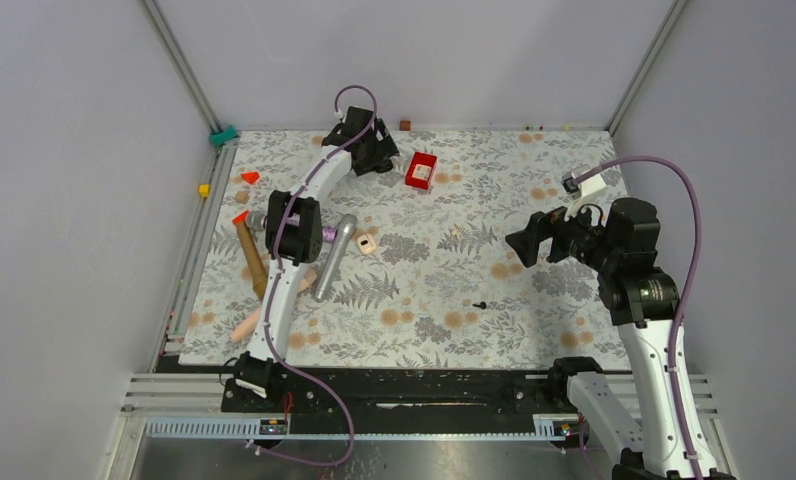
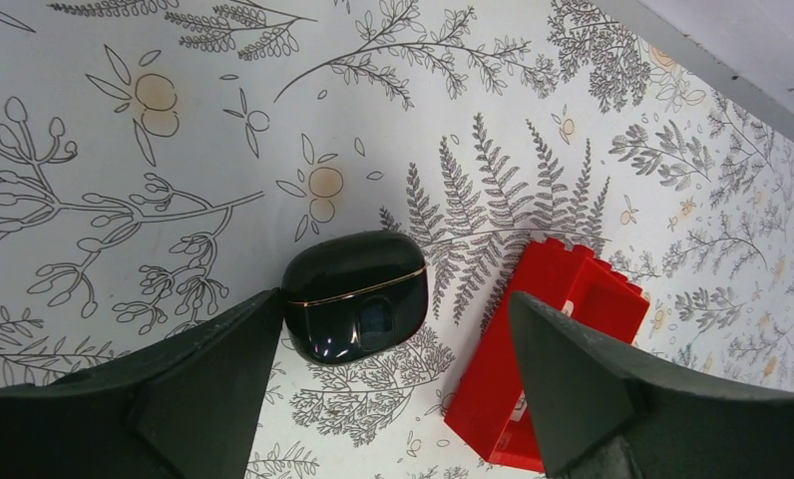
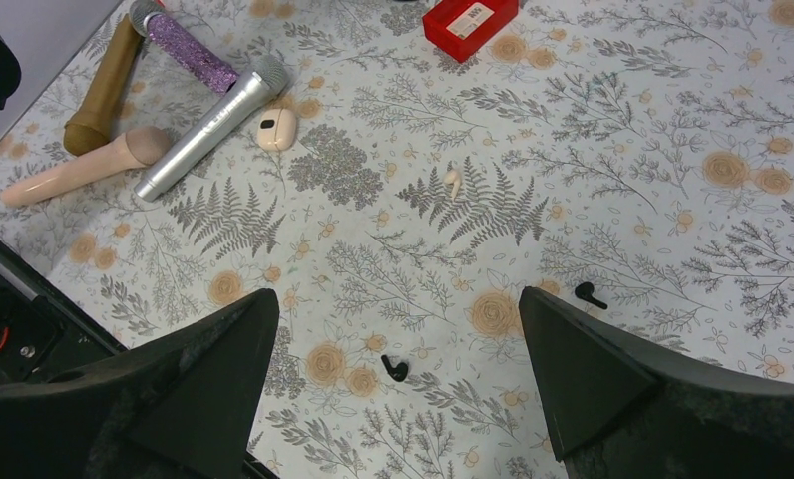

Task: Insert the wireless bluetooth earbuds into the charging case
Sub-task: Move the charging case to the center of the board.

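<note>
The charging case point(image 2: 355, 294) is glossy black with a thin gold seam and lies shut on the patterned mat. My left gripper point(image 2: 393, 334) is open, and its left finger point(image 2: 213, 379) is right beside the case. In the top view this gripper point(image 1: 374, 152) is at the back of the mat and hides the case. Two tiny black earbuds lie on the mat in the right wrist view, one point(image 3: 394, 368) between my fingers and one point(image 3: 590, 294) by the right finger. One earbud shows in the top view point(image 1: 480, 303). My right gripper point(image 3: 395, 304) is open and empty above them.
A red box point(image 2: 563, 349) lies just right of the case, under my left gripper's right finger. At the left lie a silver microphone point(image 3: 213, 125), a purple one point(image 3: 184, 48), a brown one point(image 3: 102, 85) and a pink one point(image 3: 84, 168). A beige case point(image 3: 276, 128) and a beige earbud point(image 3: 454, 180) are nearby.
</note>
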`<state>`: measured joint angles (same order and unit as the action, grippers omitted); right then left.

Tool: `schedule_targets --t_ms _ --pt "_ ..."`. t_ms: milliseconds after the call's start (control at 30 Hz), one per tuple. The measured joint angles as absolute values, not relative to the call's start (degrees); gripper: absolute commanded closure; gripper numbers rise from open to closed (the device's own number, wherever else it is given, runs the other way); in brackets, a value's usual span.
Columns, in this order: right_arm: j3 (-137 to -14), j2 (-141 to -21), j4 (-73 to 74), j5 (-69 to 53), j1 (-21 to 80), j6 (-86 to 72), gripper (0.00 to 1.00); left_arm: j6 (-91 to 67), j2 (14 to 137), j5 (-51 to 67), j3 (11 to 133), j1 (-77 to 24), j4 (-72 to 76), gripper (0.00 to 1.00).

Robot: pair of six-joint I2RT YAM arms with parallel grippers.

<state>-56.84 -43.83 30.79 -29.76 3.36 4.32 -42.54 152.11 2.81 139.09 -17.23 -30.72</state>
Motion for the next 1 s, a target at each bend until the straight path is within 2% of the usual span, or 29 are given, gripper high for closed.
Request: schedule_targets --t_ms 67,267,500,833,1000 --pt "-57.21 -43.92 30.96 -29.95 3.36 4.14 0.01 -42.78 152.22 3.25 139.17 -17.17 -30.68 0.17" --pt "-57.67 -43.92 31.44 -30.79 3.36 3.95 0.01 -43.57 153.01 4.89 139.90 -17.17 -29.91 0.29" --pt "-58.33 -43.90 31.46 -31.16 3.36 3.51 0.01 -43.64 153.86 6.85 140.68 -17.15 -29.56 0.37" --pt "-59.61 -43.86 32.51 -32.58 3.36 3.09 0.01 -43.59 154.63 8.99 140.68 -17.17 -28.93 0.61" --pt "-59.94 -43.79 32.75 -32.69 3.36 3.07 0.01 -43.68 154.69 9.98 140.68 -17.19 -28.64 0.63"
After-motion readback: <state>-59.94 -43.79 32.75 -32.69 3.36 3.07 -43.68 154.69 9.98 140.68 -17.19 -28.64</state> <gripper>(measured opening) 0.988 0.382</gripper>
